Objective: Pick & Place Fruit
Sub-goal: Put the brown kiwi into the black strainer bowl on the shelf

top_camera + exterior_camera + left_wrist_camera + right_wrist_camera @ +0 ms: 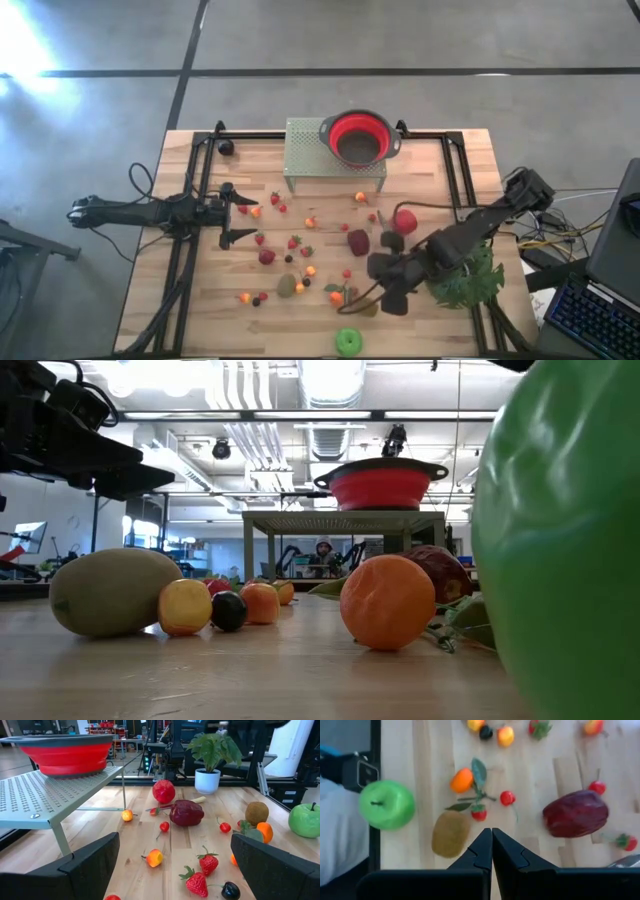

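Left of the red collapsible silicone colander (pixel 360 138), the left gripper (pixel 238 213) is held wide open and empty over small red plastic strawberries (pixel 275 198), none yet grasped, and stays still, while the right gripper (pixel 392 300), shut on nothing, is moving near the brown fuzzy toy kiwi (pixel 450 833).

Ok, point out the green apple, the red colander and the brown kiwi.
green apple (pixel 386 804), right wrist view, middle of its skin
red colander (pixel 360 137), high view, its rim
brown kiwi (pixel 451 833), right wrist view, its middle

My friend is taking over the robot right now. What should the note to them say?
Left gripper: open, empty, above the table's left side.
Right gripper: shut, empty, over the kiwi near the green apple.
Fruit: all loose on the table, including strawberries, the red apple and the dark maroon fruit.
Red bowl on the rack: no fruit visible inside.
Done: nothing visible. Left: pick and place the fruit.
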Tool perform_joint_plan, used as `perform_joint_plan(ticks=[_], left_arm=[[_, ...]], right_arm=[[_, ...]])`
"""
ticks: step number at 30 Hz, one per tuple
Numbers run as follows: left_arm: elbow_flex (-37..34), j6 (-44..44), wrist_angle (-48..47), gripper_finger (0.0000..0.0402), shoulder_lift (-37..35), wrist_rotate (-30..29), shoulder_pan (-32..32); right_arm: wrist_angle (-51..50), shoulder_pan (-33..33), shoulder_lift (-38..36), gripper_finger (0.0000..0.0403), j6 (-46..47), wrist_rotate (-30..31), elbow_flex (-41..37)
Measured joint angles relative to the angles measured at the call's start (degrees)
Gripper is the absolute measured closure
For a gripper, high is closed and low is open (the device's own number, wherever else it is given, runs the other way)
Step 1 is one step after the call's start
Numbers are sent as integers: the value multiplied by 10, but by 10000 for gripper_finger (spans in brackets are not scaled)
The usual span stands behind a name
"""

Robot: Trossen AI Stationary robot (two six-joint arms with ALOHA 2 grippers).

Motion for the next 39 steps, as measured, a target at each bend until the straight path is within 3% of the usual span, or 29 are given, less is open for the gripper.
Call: perform_joint_plan(ticks=[11,21,30,39], left_arm=[[0,0,0,14,0,0,0],[0,0,0,14,0,0,0],[0,0,0,14,0,0,0],[0,0,0,14,0,0,0]], right_arm=[[-2,23,59,394,34,-27,30],[-17,32,68,385,70,-59,35],[7,34,100,295,63,-62,30],[5,34,155,198,52,-125,29]])
